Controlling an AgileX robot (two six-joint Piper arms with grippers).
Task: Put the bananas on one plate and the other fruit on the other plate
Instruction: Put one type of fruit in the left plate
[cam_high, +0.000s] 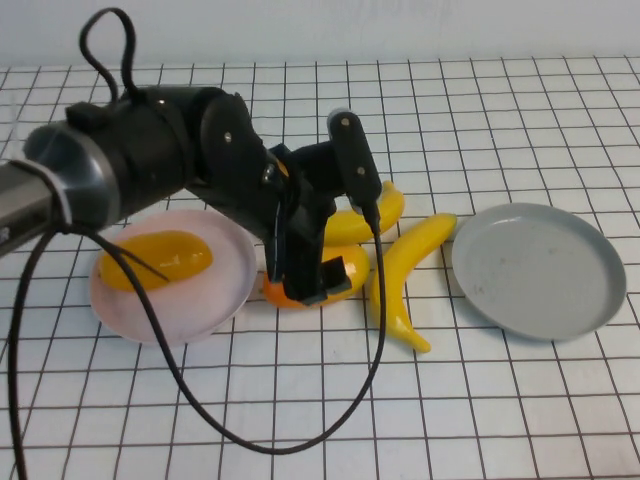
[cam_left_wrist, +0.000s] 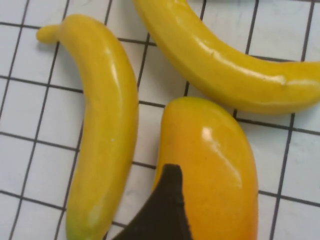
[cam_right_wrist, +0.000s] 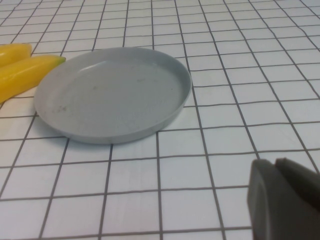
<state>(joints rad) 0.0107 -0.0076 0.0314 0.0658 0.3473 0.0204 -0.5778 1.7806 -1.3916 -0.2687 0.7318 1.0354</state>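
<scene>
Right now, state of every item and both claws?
Pink plate: holds one mango.
Second mango: on the table between the plates, left claw moving above it, not lifted.
Two bananas: on the table, not plated.
Grey plate: holds nothing.
Right claw: off the table near the grey plate, holding nothing.

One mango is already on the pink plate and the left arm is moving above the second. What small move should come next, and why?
Probably lower and close the left gripper on the second mango and lift. It is still moving above that fruit, which lies on the table between the pink plate and the two bananas. Grey plate holds nothing; the right gripper waits nearby.
</scene>
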